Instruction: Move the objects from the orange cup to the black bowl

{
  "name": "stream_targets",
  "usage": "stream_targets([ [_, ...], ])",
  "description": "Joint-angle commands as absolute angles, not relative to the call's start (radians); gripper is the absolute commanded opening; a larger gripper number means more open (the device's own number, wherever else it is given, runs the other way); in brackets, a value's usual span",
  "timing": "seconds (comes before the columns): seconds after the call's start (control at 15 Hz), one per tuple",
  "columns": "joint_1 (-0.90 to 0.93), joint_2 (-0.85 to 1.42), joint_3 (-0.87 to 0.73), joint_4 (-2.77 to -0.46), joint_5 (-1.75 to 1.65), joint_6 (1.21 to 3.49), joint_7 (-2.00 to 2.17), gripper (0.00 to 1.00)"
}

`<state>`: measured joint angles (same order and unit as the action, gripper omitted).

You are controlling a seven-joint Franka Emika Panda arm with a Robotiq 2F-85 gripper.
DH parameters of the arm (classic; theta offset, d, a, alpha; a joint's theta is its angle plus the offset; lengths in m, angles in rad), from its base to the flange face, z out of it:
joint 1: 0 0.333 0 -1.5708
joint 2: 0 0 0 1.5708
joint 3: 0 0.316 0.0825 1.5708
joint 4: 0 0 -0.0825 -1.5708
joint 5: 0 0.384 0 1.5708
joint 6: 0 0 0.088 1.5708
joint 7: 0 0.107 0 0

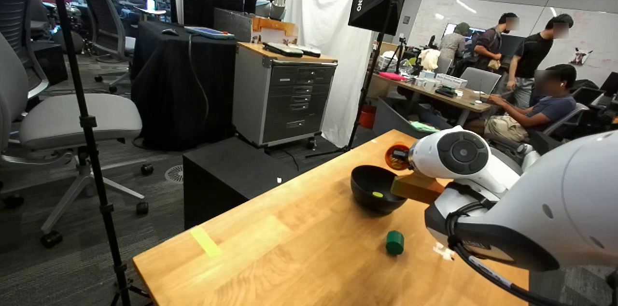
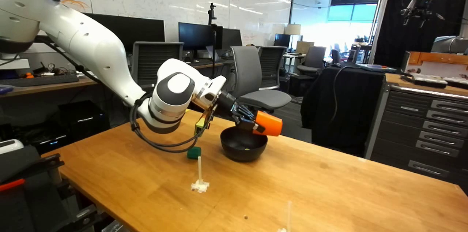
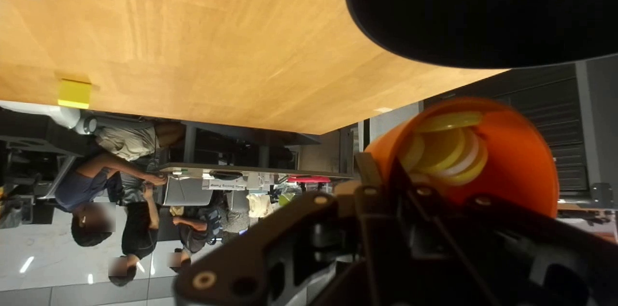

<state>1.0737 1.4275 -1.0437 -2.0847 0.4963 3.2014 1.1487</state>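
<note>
The orange cup (image 2: 270, 123) lies tipped nearly on its side in the air, beside and above the rim of the black bowl (image 2: 234, 145). My gripper (image 3: 381, 166) is shut on the cup's wall, one finger outside and one inside. In the wrist view, several pale yellow objects (image 3: 446, 151) still rest within the orange cup (image 3: 524, 151). A single yellow-green piece (image 1: 377, 194) sits inside the black bowl (image 1: 362, 183); in an exterior view only a sliver of yellow (image 2: 247, 149) shows there. Part of the cup (image 1: 389, 157) is hidden behind the gripper.
A dark green lump (image 1: 395, 242) stands on the wooden table (image 1: 289, 248) near the bowl. A thin upright rod (image 2: 199, 168) rises from white tape (image 2: 200, 186) on the tabletop. Yellow tape (image 1: 206, 241) marks the table near one edge. People (image 1: 531, 55) are in the background.
</note>
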Motion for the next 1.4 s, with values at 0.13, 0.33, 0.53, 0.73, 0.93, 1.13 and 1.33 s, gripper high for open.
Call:
stream_targets([
  [0.13,1.132,1.564,-1.108,-2.064,0.527,3.174,1.227,0.06],
  [0.33,1.147,1.493,-1.142,-2.149,0.388,3.209,1.297,0.06],
  [0.53,1.163,1.488,-1.184,-2.173,0.298,3.204,1.364,0.06],
  [0.73,1.177,1.487,-1.215,-2.181,0.208,3.196,1.432,0.06],
  [0.93,1.182,1.487,-1.220,-2.172,0.133,3.190,1.496,0.06],
  [1.13,1.188,1.487,-1.214,-2.161,0.061,3.177,1.560,0.06],
  [1.33,1.194,1.487,-1.212,-2.152,-0.013,3.165,1.624,0.06],
])
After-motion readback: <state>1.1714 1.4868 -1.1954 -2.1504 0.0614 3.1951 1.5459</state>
